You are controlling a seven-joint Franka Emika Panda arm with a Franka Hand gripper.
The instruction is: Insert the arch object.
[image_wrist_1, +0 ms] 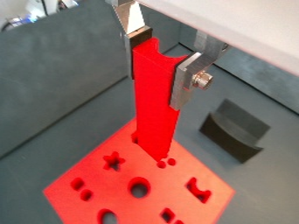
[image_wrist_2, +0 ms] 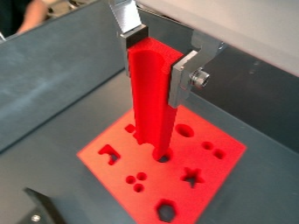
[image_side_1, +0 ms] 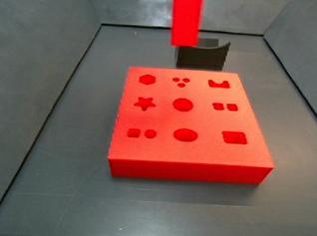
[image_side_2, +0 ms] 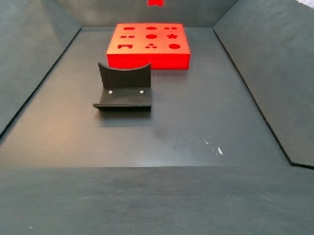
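My gripper point(image_wrist_1: 162, 59) is shut on the arch object point(image_wrist_1: 155, 105), a long, slim, bright red bar, and holds it upright by its upper end. Both wrist views show the silver fingers clamping it point(image_wrist_2: 160, 57). The bar point(image_wrist_2: 152, 114) hangs over the red board point(image_wrist_2: 163, 185), which has several shaped cutouts. In a side view the bar point(image_side_1: 187, 17) comes down from the top edge and its lower end is well above the board point(image_side_1: 186, 171), near the far edge. The gripper itself is out of frame in both side views. Only the bar's tip point(image_side_2: 156, 3) shows above the board point(image_side_2: 147, 61).
The dark fixture point(image_side_1: 202, 52) stands on the grey floor just beyond the board; it also shows in another side view point(image_side_2: 123, 87) and in both wrist views point(image_wrist_1: 237, 129) point(image_wrist_2: 41, 210). Grey walls enclose the floor on several sides.
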